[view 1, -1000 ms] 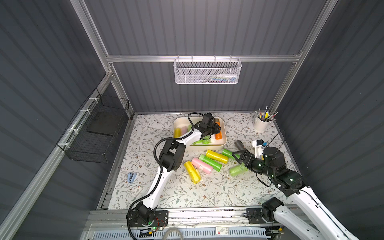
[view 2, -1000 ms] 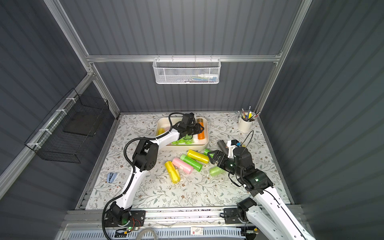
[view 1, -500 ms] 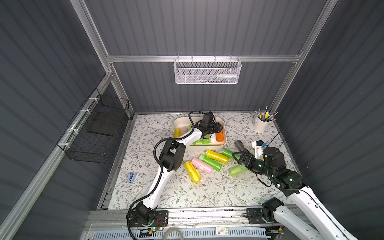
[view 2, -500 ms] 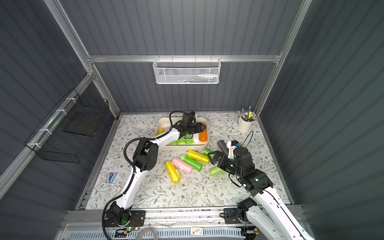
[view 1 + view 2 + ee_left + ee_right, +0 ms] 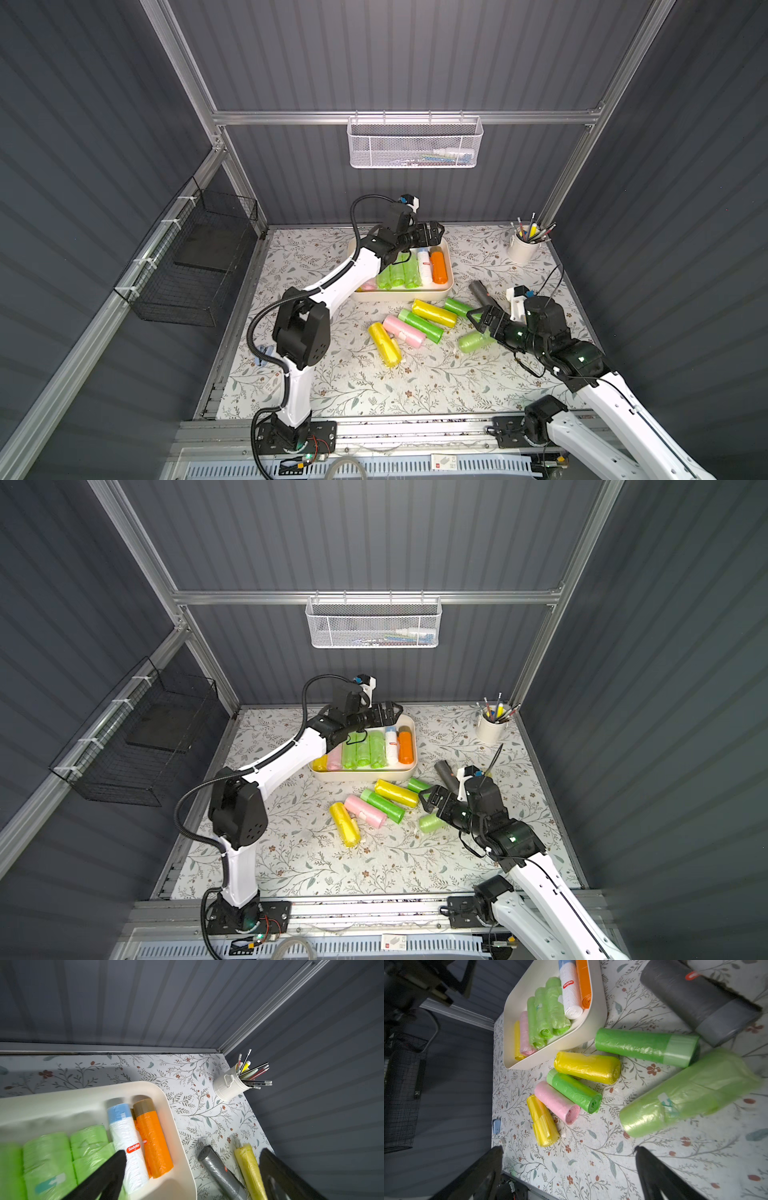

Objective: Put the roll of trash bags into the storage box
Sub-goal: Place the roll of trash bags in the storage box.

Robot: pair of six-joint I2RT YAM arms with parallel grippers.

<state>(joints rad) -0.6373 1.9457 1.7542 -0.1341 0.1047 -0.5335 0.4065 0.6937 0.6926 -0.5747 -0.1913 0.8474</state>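
The flowery surface (image 5: pixel 332 382) sits inside dark gray walls. The storage box (image 5: pixel 399 296) is near the back. The white roll of trash bags (image 5: pixel 424 266) lies in it, between green rolls (image 5: pixel 399 272) and an orange roll (image 5: pixel 438 268). The left jaws hang over the box's back end, spread wide, holding nothing. The right jaws are spread wide too, near a pale green roll (image 5: pixel 471 341) on the surface. Other loose rolls (image 5: pixel 434 312) lie beside the box.

floral table (image 5: pixel 332 386) carries the storage box (image 5: pixel 399 296) at twelve o'clock, pen cup (image 5: pixel 521 251) at two, grey roll (image 5: pixel 481 291) at three, coloured rolls (image 5: pixel 419 326) scattered at centre.
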